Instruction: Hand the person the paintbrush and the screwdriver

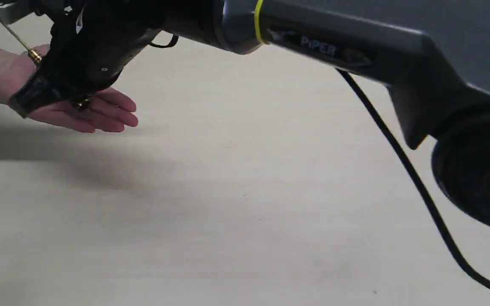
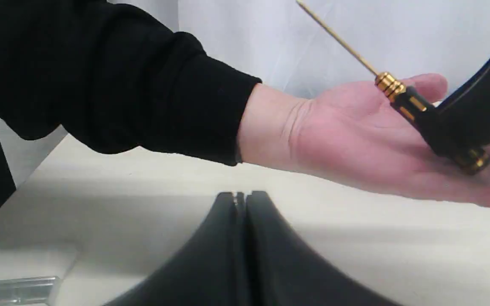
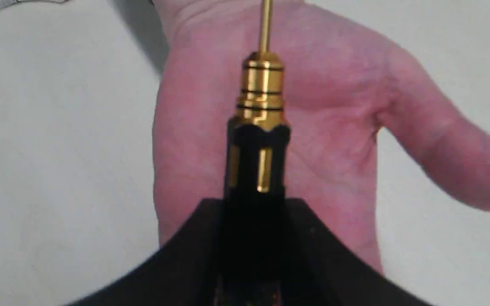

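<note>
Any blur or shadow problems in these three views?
Exterior view: right arm near the lens is soft, its lettering smeared; broad soft shadow on the table. Left wrist view: screwdriver and hand crisp. Right wrist view: thumb blurred, glints on the gold collar.

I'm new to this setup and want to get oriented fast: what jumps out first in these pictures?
First, the slim black-handled screwdriver with gold-coloured rings and a thin metal shaft. It is clamped in the robot's right hand and tilted over the person's bare open palm with a black sleeve, at the exterior view's far left. Next, the big grey right arm stretching across the pale tabletop. The left hand sits shut and empty nearby.
</note>
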Robot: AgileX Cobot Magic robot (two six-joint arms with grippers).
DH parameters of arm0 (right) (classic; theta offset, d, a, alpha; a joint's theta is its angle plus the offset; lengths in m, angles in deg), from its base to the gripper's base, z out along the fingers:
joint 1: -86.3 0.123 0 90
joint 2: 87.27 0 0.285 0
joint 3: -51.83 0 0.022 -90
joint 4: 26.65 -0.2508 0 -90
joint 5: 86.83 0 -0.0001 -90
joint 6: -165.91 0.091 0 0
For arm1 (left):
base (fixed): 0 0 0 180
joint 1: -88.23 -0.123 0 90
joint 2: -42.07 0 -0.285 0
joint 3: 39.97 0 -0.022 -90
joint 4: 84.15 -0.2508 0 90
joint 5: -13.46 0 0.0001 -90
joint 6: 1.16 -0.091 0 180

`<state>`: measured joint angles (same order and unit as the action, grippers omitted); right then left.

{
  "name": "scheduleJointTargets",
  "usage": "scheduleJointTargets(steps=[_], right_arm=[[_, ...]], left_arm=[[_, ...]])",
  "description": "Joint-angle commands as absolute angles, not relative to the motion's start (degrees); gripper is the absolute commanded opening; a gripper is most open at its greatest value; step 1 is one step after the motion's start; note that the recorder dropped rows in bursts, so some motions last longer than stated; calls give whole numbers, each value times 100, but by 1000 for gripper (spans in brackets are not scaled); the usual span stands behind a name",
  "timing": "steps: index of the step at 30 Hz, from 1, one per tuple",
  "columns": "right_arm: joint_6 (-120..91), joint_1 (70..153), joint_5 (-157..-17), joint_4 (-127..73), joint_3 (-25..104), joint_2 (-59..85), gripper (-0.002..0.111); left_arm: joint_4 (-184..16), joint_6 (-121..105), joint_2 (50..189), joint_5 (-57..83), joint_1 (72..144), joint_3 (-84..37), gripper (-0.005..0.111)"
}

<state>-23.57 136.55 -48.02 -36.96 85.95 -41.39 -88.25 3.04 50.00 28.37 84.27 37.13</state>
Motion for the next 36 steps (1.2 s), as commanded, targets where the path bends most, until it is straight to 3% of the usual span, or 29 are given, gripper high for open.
scheduleJointTargets(steps=[1,3,5,9,10,18,24,30,36], right_arm=[[-2373,13625,-4869,-3626,8651,-4187,35],[-2373,13625,-4780,-3626,8651,-4153,41],[-2373,13625,-4636,-3533,8651,-4061,37],[-2330,13625,-4296,-3142,8651,-3741,7],[-2183,13625,-4222,-2988,8651,-3602,4],[-1660,13250,-4298,-2613,8286,-2592,4],[-1704,12836,-5514,-2708,6585,-1406,4],[-1748,12765,-7827,-2746,3889,251,4],[-1613,12765,-8863,-2877,1765,1877,4]], left_arm=[[-8798,316,4985,2779,8459,3725,0],[-8798,316,4985,2779,8459,3725,0],[-8798,316,4985,2779,8459,3725,0],[-8798,316,4985,2779,8459,3725,0],[-8798,316,4985,2779,8459,3725,0],[-8798,316,4985,2779,8459,3725,0],[-8798,316,4985,2779,8459,3725,0],[-8821,316,4985,2776,8459,3725,0],[-8821,316,4985,2776,8459,3725,0]])
